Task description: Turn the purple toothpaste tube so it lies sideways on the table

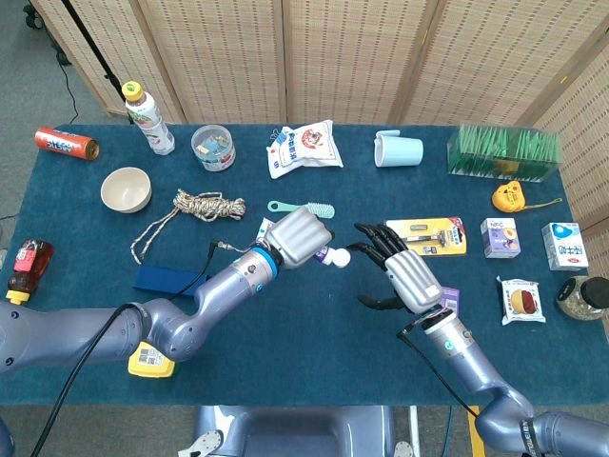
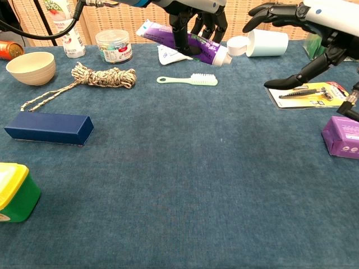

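Yellow tub (image 2: pixel 15 192): seen nearest, at the left front edge of the table (image 2: pixel 185 185).
Navy box (image 2: pixel 49 128): laid flat behind the tub.
Purple box (image 2: pixel 341 136): placed at the right, near the razor pack (image 2: pixel 303 93).
Right hand (image 1: pixel 404 276): held above the table with fingers spread and nothing gripped; the dark fingertips (image 2: pixel 273 11) are pointed toward the tube's cap.
Toothbrush (image 2: pixel 189 80): laid on the cloth under the raised tube.
Left hand (image 1: pixel 297 236): fingers are closed around the purple toothpaste tube.
Purple toothpaste tube (image 2: pixel 188 41): held off the table, roughly horizontal, white cap toward the right hand.
Rope (image 2: pixel 104 75): coiled left of the toothbrush.
Blue cup (image 2: pixel 267 42): set behind the tube's cap.
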Motion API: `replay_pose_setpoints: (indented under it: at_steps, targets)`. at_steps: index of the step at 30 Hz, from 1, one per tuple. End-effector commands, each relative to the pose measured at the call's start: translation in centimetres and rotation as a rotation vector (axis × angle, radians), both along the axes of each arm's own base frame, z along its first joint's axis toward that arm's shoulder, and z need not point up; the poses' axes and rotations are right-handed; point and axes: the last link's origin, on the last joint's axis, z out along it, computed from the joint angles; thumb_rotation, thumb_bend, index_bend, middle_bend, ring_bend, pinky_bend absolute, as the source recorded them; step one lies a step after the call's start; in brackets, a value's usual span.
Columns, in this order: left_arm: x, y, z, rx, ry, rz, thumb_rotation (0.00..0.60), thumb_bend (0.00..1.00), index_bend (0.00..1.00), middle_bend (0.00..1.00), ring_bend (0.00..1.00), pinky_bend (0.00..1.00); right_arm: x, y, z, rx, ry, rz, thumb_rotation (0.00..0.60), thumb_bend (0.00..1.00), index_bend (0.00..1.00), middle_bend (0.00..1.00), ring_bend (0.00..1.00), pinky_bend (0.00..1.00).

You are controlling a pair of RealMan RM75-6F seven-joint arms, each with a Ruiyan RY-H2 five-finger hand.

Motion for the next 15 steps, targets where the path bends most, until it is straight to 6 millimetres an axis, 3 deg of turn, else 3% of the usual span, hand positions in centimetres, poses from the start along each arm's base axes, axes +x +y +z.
replay_pose_setpoints:
  at_steps: [1, 15]
  targets:
    - [-0.01, 0.0, -0.05, 0.003, 0.006, -0.001, 0.6, 0.72, 0.54, 0.5, 0.41, 0.57, 0.04, -0.01, -0.18, 0.004, 0.008, 0.004, 0.6, 0.22, 0.22, 0.04, 0.0, 0.0]
    - [0.08, 0.02, -0.33, 0.012, 0.019, 0.004, 0.6, 0.72, 0.54, 0.5, 0.41, 0.57, 0.32, 0.29, -0.61, 0.015, 0.012, 0.02, 0.6, 0.22, 0.23, 0.05, 0.0, 0.0]
